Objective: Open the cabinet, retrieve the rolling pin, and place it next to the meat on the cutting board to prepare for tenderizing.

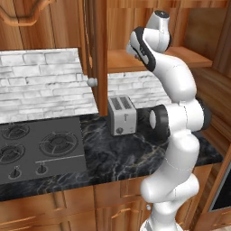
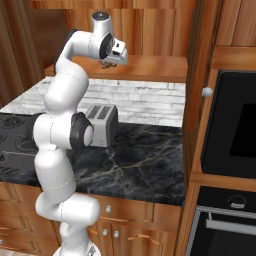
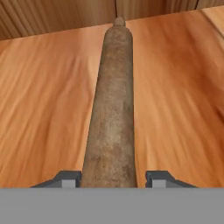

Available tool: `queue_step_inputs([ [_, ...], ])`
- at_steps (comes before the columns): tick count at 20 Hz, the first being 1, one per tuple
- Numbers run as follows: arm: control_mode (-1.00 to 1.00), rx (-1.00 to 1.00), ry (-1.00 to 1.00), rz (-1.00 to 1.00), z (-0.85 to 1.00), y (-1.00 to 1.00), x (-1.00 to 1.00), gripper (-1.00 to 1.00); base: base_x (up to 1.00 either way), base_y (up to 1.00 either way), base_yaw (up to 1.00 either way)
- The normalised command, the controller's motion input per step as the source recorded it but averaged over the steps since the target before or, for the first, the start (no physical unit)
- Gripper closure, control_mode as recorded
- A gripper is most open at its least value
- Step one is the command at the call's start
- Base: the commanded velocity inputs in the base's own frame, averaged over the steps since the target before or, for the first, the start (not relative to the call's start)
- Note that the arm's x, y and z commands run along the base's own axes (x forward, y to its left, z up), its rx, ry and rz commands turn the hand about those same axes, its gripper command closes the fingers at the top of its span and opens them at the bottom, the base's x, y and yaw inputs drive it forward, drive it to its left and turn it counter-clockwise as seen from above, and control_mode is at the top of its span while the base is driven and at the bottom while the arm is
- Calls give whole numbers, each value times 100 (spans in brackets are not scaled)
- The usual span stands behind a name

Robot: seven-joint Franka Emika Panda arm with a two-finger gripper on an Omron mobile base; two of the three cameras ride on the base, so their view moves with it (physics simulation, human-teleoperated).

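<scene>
Here, the cabinet (image 1: 97, 49) stands open, its reddish-brown door (image 2: 197, 75) with a round silver knob (image 2: 207, 92) swung outward. The rolling pin (image 3: 111, 109), a mottled brown rod with a narrower handle end, lies on the cabinet's wooden shelf (image 3: 39, 100), reaching toward its back edge. The gripper (image 3: 113, 178) straddles the pin's near end; the fingertips (image 3: 69, 178) sit just beside it, and contact cannot be told. Below, a black marble counter (image 2: 145, 160) carries a silver toaster (image 1: 122, 115) by a white brick backsplash (image 1: 40, 85); a cooktop (image 1: 38, 149) occupies its left end.
</scene>
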Motion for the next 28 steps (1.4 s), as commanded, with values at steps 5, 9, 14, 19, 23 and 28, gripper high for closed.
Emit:
queue_step_inputs([
  [5,-100,0,5,0,-25,4,13,100,0,0,0],
  [9,-100,0,6,0,-15,4,14,100,0,0,0],
  [14,-100,1,1,0,-4,0,15,100,0,0,0],
  [19,-100,2,0,0,-2,0,2,100,0,0,0],
  [23,-100,0,0,0,0,0,0,100,0,0,0],
  [28,-100,0,-8,0,0,17,-33,100,0,0,0],
])
